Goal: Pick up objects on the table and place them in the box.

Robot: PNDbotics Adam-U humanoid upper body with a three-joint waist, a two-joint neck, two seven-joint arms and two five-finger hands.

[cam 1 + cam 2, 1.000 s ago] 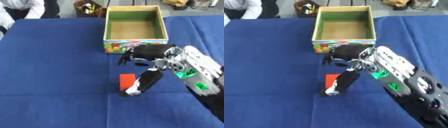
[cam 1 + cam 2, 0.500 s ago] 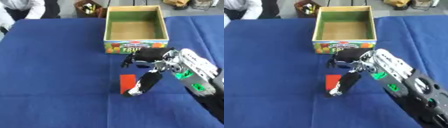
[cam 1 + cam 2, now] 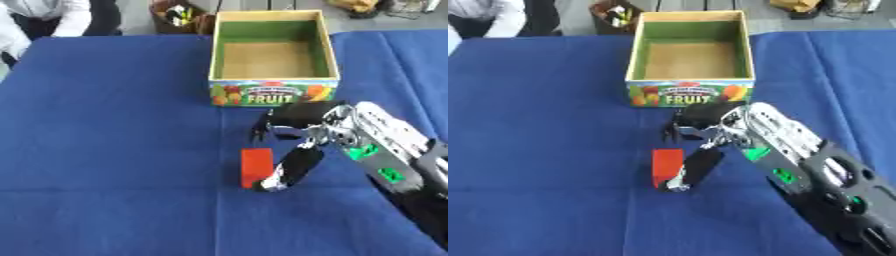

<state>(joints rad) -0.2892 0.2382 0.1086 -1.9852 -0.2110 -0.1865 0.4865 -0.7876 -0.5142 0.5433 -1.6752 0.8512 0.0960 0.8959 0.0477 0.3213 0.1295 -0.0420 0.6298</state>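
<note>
**Right hand over red block, box beyond**

We see the right hand [image 3: 297,125] reaching in from the lower right, low over the blue cloth [image 3: 114,150]. Fingers curl downward, thumb stretched toward us, nothing clamped between them. The red block [image 3: 255,167] lies flat just below the fingertips and touching the thumb's left side, as far as we can tell. The box [image 3: 273,92], open and green inside with a fruit label, stands just past the hand, apart from it. We don't see the left hand.
</note>
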